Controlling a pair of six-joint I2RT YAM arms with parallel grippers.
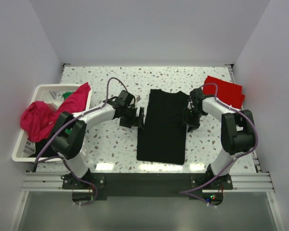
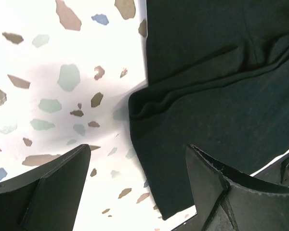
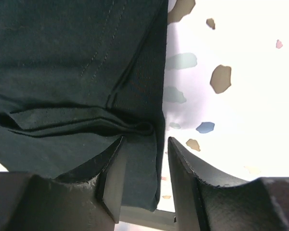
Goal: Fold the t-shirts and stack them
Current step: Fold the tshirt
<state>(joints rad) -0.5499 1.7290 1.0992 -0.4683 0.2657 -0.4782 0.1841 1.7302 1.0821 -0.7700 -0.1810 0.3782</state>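
Note:
A black t-shirt [image 1: 163, 126], folded into a long strip, lies flat in the middle of the table. My left gripper [image 1: 137, 118] is low at its left edge. In the left wrist view that gripper [image 2: 137, 161] is wide open and straddles the edge of the black t-shirt [image 2: 212, 72]. My right gripper [image 1: 190, 119] is at the strip's right edge. Its jaws [image 3: 144, 154] stand partly open around the folded hem of the black t-shirt [image 3: 72, 57], with a gap beside the right finger [image 3: 195, 185]. A folded red t-shirt [image 1: 225, 90] lies at the back right.
A white slatted basket [image 1: 29, 147] stands at the left edge. A magenta-pink t-shirt [image 1: 42, 114] hangs over its rim and some green cloth [image 1: 65, 95] shows inside. White walls enclose the speckled table [image 1: 111, 144] on three sides.

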